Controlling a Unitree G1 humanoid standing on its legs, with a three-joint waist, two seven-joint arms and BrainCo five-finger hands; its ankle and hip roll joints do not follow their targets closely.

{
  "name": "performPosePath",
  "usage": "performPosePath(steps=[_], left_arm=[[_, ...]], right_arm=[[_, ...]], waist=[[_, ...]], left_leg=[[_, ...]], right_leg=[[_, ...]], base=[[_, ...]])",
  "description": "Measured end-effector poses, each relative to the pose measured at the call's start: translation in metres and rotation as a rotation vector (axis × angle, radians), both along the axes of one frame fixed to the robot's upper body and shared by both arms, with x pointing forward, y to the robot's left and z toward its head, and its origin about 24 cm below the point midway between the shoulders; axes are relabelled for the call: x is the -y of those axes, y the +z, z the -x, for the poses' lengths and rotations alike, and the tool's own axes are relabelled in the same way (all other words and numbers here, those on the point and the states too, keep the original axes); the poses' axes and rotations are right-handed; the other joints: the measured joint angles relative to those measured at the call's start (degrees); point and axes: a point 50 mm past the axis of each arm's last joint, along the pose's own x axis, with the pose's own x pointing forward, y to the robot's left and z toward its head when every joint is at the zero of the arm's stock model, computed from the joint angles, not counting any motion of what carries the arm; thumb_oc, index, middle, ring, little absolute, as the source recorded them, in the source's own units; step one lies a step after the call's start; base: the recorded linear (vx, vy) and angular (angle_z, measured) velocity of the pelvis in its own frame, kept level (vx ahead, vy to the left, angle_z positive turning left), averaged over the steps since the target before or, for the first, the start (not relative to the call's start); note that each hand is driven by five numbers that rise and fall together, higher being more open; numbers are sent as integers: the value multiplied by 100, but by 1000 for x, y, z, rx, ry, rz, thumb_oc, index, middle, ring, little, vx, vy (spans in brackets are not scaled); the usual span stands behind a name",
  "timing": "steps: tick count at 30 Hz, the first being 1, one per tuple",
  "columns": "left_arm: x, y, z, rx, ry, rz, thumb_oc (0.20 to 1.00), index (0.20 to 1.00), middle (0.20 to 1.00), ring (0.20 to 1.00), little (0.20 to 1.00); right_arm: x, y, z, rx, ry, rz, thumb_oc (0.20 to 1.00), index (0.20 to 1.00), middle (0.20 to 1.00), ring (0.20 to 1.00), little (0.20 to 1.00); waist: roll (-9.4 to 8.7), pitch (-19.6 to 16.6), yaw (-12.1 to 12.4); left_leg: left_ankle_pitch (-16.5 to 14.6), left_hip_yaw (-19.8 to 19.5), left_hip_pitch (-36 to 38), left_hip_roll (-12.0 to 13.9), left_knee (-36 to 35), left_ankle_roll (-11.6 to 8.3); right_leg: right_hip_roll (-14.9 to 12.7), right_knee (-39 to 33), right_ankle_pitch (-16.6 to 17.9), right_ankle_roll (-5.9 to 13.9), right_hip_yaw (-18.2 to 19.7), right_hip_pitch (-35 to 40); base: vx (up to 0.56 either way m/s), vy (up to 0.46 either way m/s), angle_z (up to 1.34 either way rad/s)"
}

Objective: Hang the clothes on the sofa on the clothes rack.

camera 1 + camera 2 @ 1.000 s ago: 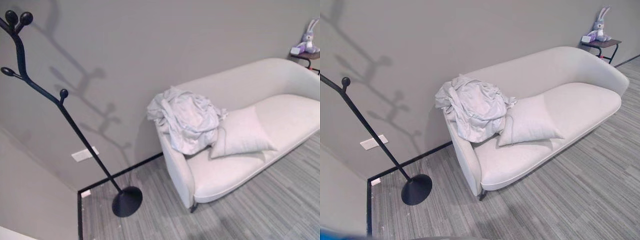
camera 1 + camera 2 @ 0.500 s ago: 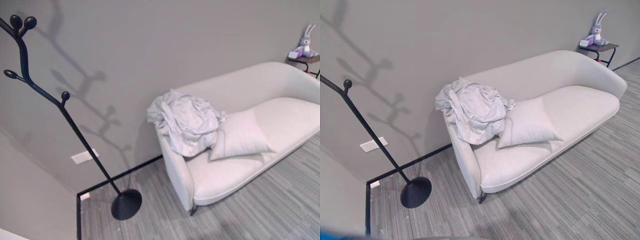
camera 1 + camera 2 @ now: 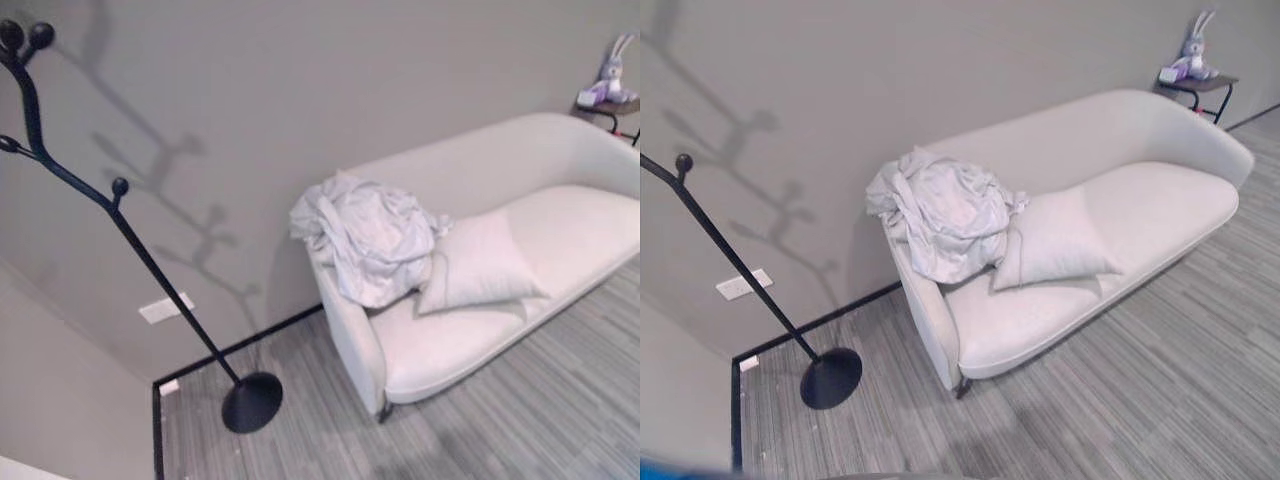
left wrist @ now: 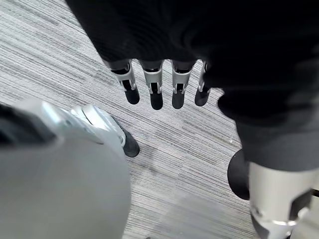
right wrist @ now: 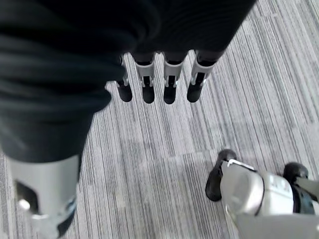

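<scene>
A crumpled pile of pale grey clothes (image 3: 372, 236) lies over the left arm and backrest of a cream sofa (image 3: 570, 225). To the sofa's left, a black branch-shaped clothes rack (image 3: 251, 401) stands on a round base on the floor. Its knobbed arms reach up toward the top left, and nothing hangs on them. My left hand (image 4: 156, 94) hangs over the striped grey carpet, fingers relaxed and holding nothing. My right hand (image 5: 169, 88) hangs the same way, open and empty above the carpet.
A cream pillow (image 3: 478, 265) leans on the seat right beside the clothes. A small dark side table (image 3: 612, 105) with a toy bunny (image 3: 610, 72) stands past the sofa's far end. A white wall outlet (image 3: 166, 308) sits behind the rack. Grey carpet lies in front of the sofa.
The whole picture has shifted slightly, so the camera has moved. The clothes, sofa and rack stay where they were.
</scene>
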Motion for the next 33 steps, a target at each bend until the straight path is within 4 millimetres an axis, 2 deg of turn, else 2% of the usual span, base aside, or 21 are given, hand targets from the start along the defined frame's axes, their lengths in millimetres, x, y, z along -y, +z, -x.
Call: performPosePath(steps=[1, 3, 4, 6, 8, 9, 11, 12, 15, 17, 21, 23, 24, 26, 27, 29, 30, 31, 33], left_arm=[[-4, 2, -12, 37, 19, -12, 1000, 1000, 1000, 1000, 1000], [-8, 4, -21, 79, 73, -22, 1000, 1000, 1000, 1000, 1000], [-7, 4, -22, 84, 80, -19, 1000, 1000, 1000, 1000, 1000], [-8, 4, -21, 82, 85, -21, 1000, 1000, 1000, 1000, 1000], [-8, 4, -20, 81, 80, -23, 1000, 1000, 1000, 1000, 1000], [-7, 4, -20, 75, 68, -22, 1000, 1000, 1000, 1000, 1000], [-6, 4, -21, 76, 70, -23, 1000, 1000, 1000, 1000, 1000], [-6, 4, -22, 79, 71, -24, 1000, 1000, 1000, 1000, 1000], [-1, 3, -20, 72, 81, -13, 1000, 1000, 1000, 1000, 1000], [1, 2, -18, 66, 87, -10, 1000, 1000, 1000, 1000, 1000], [8, 1, -18, 53, 48, 0, 1000, 1000, 1000, 1000, 1000], [15, 0, -18, 51, 18, 12, 1000, 1000, 1000, 1000, 1000], [14, 0, -17, 48, 17, 10, 1000, 1000, 1000, 1000, 1000], [0, 3, -18, 58, 22, -37, 1000, 1000, 1000, 1000, 1000], [-6, 5, -23, 70, 23, -54, 1000, 1000, 1000, 1000, 1000], [-17, 9, -34, 97, 26, -84, 1000, 1000, 1000, 1000, 1000], [-20, 11, -40, 107, 31, -98, 1000, 1000, 1000, 1000, 1000], [-20, 11, -42, 112, 37, -98, 1000, 1000, 1000, 1000, 1000], [-20, 11, -39, 102, 41, -105, 1000, 1000, 1000, 1000, 1000]], right_arm=[[-2, 0, -7, 16, 5, -1, 1000, 1000, 1000, 1000, 1000], [-3, 0, -12, 28, 10, 9, 1000, 1000, 1000, 1000, 1000], [-2, 0, -12, 33, 11, 15, 1000, 1000, 1000, 1000, 1000], [-2, 0, -10, 28, 29, 20, 1000, 1000, 1000, 1000, 1000], [-1, 0, -9, 24, 45, 26, 1000, 1000, 1000, 1000, 1000], [-1, 0, -9, 20, 57, 31, 1000, 1000, 1000, 1000, 1000], [-2, 0, -11, 15, 57, 34, 1000, 1000, 1000, 1000, 1000], [-3, -1, -11, 12, 53, 31, 1000, 1000, 1000, 1000, 1000], [-2, -1, -6, -2, 48, 39, 1000, 1000, 1000, 1000, 1000], [-3, 0, -13, 21, 47, 40, 1000, 1000, 1000, 1000, 1000], [-2, -2, 6, -15, 33, 35, 1000, 1000, 1000, 1000, 1000], [3, 0, 16, -45, 27, 43, 1000, 1000, 1000, 1000, 1000], [-1, -1, 18, -51, 33, 35, 1000, 1000, 1000, 1000, 1000], [-17, -6, 12, -41, 55, -10, 1000, 1000, 1000, 1000, 1000], [-22, -7, 7, -31, 71, -21, 1000, 1000, 1000, 1000, 1000], [-31, -9, 0, -17, 79, -39, 1000, 1000, 1000, 1000, 1000], [-34, -9, -10, 9, 88, -43, 1000, 1000, 1000, 1000, 1000], [-34, -8, -16, 22, 94, -37, 1000, 1000, 1000, 1000, 1000], [-32, -7, -30, 64, 114, -21, 1000, 1000, 1000, 1000, 1000]], waist=[[-139, 150, 8], [-261, 303, 82], [-235, 323, 67], [-270, 315, 69], [-277, 315, 71], [-210, 259, 23], [-168, 256, 18], [-153, 271, 42], [-54, 235, 133], [7, 196, 159], [188, 13, 131], [375, -123, 131], [367, -178, 137], [27, -213, 100], [-107, -232, 103], [-299, -217, 109], [-377, -203, 135], [-361, -184, 136], [-331, -162, 180]], left_leg=[[107, -94, -368, -63, 558, -196], [182, -76, -584, -4, 818, -109], [184, -53, -613, 89, 764, -97], [233, 108, -412, 258, 44, -33], [251, 129, -289, 302, -316, -6], [299, 69, -279, 466, -795, -30], [371, 34, -313, 690, -1684, -95], [399, 34, -384, 748, -1693, -96], [389, 94, -350, 949, -1689, -108], [397, 208, -281, 988, -1663, -98], [418, 299, 43, 889, -1692, -64], [435, 402, 209, 860, -1670, -33], [641, 548, 250, 760, -1612, -81], [447, 772, 215, 406, -1396, 174], [400, 803, 153, 291, -1327, 241], [249, 819, -12, 91, -1075, 384], [77, 823, -197, -47, -787, 450], [-104, 817, -343, -82, -521, 508], [-220, 848, -393, -200, -381, 564]], right_leg=[[-105, -32, 40, -56, 28, -44], [-135, -412, 294, -184, -149, 170], [-106, -587, 317, -202, -231, 307], [-102, -890, 323, -195, -340, 513], [-96, -1020, 332, -210, -317, 577], [-33, -1173, 373, -100, -269, 609], [43, -1326, 456, -41, -34, 590], [84, -1372, 522, -95, 93, 635], [131, -1495, 628, -34, 184, 847], [132, -1565, 625, -27, 291, 936], [10, -1854, 616, 215, 537, 1253], [-43, -1728, 484, 455, 686, 1199], [-168, -1558, 404, 581, 797, 1142], [-567, -1278, 201, 838, 898, 1016], [-681, -1241, 165, 891, 901, 955], [-892, -1255, 121, 972, 884, 910], [-1017, -1136, 52, 1083, 883, 798], [-1077, -1110, 16, 1151, 880, 781], [-1186, -1049, -23, 1208, 901, 756]], base=[[-22, -26, 10], [97, 35, 11], [153, 68, 25], [117, 72, 19], [165, 124, 13], [160, 106, 23], [177, 124, 27], [205, 156, 15], [162, 121, -6], [308, 250, -44], [236, 219, -29], [131, 175, -41], [77, 115, -55], [72, 149, -36], [77, 180, -5], [56, 171, 6], [52, 160, 11], [41, 105, 6], [80, 210, 3]])
